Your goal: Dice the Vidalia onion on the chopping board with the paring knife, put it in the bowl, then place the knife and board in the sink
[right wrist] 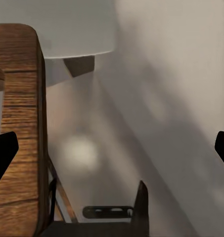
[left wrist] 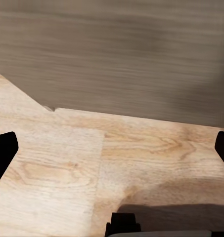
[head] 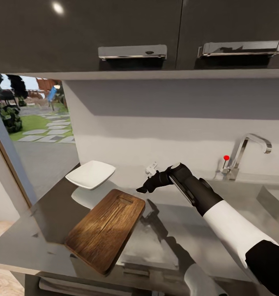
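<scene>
Reaching over the bench [head: 53, 213], dark grey and glossy, the right arm comes in from the sink [head: 275, 197] side. Tap [head: 246, 154] with red knob stands at the back wall by the sink.

Board [head: 106, 228]: brown wood, lies flat near the front edge, long axis running diagonally from the near left corner up toward the bowl and arm.

Bowl [head: 91, 174]: white, squarish rim, just beyond the board's far end; looks bare inside.

Right gripper [head: 145, 187] hovers just past the board's far right corner; board lies below and to its left. Right wrist view shows the fingers [right wrist: 4, 150] spread wide, nothing between them, the board's edge beside one.

Left gripper [left wrist: 112, 148]: fingers apart, empty, over wood floor [left wrist: 67, 168].

Knife and onion: cannot locate. Right arm clearly nearer the board.
</scene>
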Robot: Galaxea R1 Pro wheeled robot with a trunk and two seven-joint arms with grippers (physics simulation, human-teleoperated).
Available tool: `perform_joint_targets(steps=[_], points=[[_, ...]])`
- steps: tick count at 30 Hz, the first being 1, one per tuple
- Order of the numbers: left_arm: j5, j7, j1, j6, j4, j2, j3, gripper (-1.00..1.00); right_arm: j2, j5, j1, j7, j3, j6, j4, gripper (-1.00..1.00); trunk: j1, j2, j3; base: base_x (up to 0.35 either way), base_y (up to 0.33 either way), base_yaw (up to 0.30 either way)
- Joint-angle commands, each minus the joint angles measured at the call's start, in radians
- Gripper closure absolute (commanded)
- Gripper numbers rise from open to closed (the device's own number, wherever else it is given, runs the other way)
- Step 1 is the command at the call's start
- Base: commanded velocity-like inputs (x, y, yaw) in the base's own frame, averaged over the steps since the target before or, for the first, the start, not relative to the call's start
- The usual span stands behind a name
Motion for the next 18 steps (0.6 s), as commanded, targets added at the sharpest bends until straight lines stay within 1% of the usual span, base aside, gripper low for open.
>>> perform_joint_targets(steps=[1,11,18], points=[[0.001,0.0,0.0,-0.001,-0.001,0.0,0.001,-1.0,-0.001,0.0,-0.001,0.002,0.002,0.005,-0.001,-1.0,0.0,-0.001,-0.001,0.014,-0.011,0.0],[0.001,0.0,0.0,-0.001,-0.001,0.0,0.001,-1.0,-0.001,0.001,0.0,0.002,0.002,0.004,-0.001,-1.0,0.0,-0.001,-0.002,0.008,-0.001,0.0],[0.001,0.0,0.0,-0.001,-0.001,0.0,0.001,-1.0,0.001,0.002,0.001,0.002,0.002,0.004,-0.001,-1.0,0.0,-0.001,-0.002,0.072,0.062,0.0]])
